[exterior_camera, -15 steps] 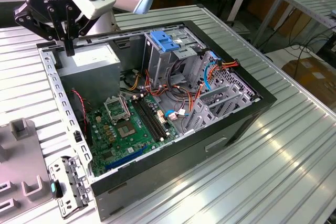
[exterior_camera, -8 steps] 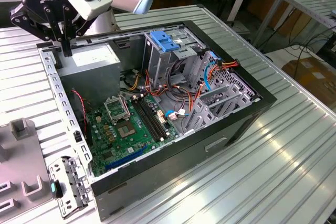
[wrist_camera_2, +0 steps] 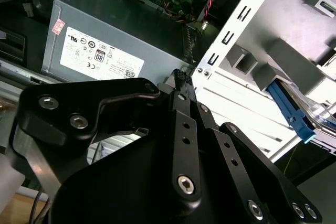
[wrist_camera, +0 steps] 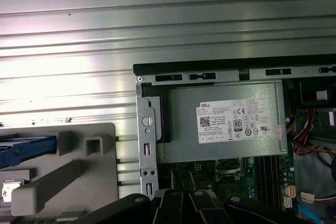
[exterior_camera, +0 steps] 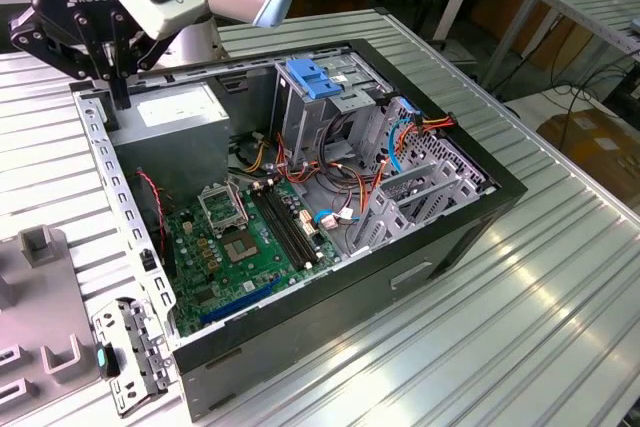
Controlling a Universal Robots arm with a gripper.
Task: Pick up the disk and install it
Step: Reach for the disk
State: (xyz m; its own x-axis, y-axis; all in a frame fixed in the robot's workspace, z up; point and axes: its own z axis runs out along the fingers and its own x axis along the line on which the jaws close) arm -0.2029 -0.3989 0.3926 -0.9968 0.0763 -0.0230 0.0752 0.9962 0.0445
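Exterior view: my gripper [exterior_camera: 118, 97] hangs over the case [exterior_camera: 480, 182] corner, by the PSU [exterior_camera: 180, 117]. Second wrist view: fingertips [wrist_camera_2: 181, 85] pinched together, nothing between them. The disk [wrist_camera_2: 294, 111] sits on the grey fixture [wrist_camera_2: 283, 56] outside the case, well apart from me. First wrist view: same, disk [wrist_camera: 26, 148] at the fixture's edge. Step: pick not yet made, I judge. It needs jaws opened and squared to the disk.

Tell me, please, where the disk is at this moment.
In the first wrist view the disk rests on the grey fixture, which stands beside the open computer case, so the disk is outside the case.
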